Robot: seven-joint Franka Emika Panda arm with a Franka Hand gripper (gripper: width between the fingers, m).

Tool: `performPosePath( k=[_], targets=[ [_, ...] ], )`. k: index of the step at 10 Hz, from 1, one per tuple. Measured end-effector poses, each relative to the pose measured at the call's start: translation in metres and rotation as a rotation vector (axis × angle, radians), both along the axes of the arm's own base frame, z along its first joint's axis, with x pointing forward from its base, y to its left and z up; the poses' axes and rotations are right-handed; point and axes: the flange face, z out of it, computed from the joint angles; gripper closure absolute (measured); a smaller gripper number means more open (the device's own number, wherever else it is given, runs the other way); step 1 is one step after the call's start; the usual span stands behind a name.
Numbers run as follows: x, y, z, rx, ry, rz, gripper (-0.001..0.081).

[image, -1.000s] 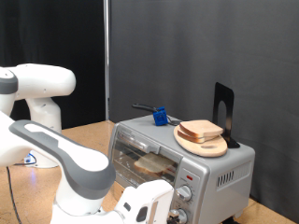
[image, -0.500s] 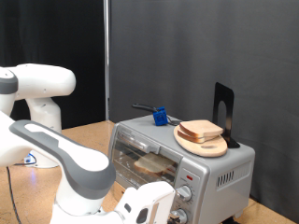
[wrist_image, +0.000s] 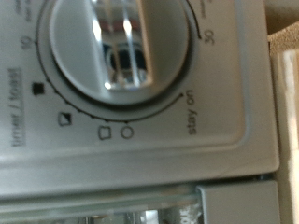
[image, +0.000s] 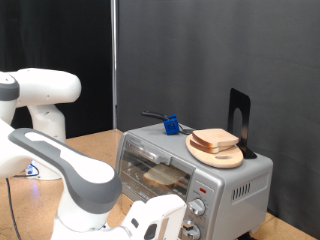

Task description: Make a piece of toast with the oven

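Observation:
The silver oven (image: 243, 181) stands on the table at the exterior view's right. Its glass door looks shut, and a slice of toast (image: 163, 177) lies on the rack behind it. Two more slices lie stacked on a round wooden plate (image: 228, 159) on top of the oven. My gripper (image: 178, 222) is low at the oven's front, right at the round knobs (image: 198, 208). The wrist view is filled by one silver timer knob (wrist_image: 121, 42) with a "stay on" mark, very close. My fingers do not show there.
A blue object (image: 172, 125) with a dark handle and a black upright stand (image: 240, 118) sit on the oven's top. The arm's white base (image: 45, 100) is at the exterior view's left. A black curtain hangs behind.

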Motion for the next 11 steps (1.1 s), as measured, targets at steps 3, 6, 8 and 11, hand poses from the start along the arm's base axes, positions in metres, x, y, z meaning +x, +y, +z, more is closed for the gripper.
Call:
performPosePath(
  k=[3,6,8,11],
  targets=[
    [0.004,-0.007,0.011,0.014,-0.032,0.029,0.0186],
    [0.007,-0.009,0.016,0.029,-0.063,0.044,0.0124],
    [0.007,-0.009,0.012,0.013,-0.069,0.046,0.0124],
    [0.007,-0.003,0.003,-0.013,-0.075,0.061,0.0124]
  ],
)
